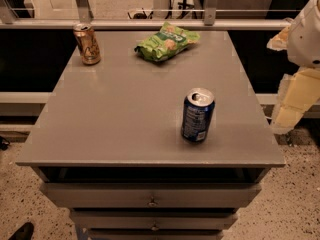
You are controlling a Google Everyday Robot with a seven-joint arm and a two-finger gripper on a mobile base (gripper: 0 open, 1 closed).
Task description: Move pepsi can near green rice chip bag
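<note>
The pepsi can (197, 115) is dark blue with a silver top and stands upright on the grey cabinet top (125, 109), near its front right. The green rice chip bag (166, 41) lies crinkled at the back middle of the top, well behind the can. My gripper (291, 104), pale yellow under a white arm, hangs off the right side of the cabinet, to the right of the can and apart from it. It holds nothing that I can see.
A gold-tan can (87, 44) stands upright at the back left corner. The cabinet has drawers (152, 196) below its front edge. A rail (150, 23) runs behind the cabinet. Speckled floor lies around it.
</note>
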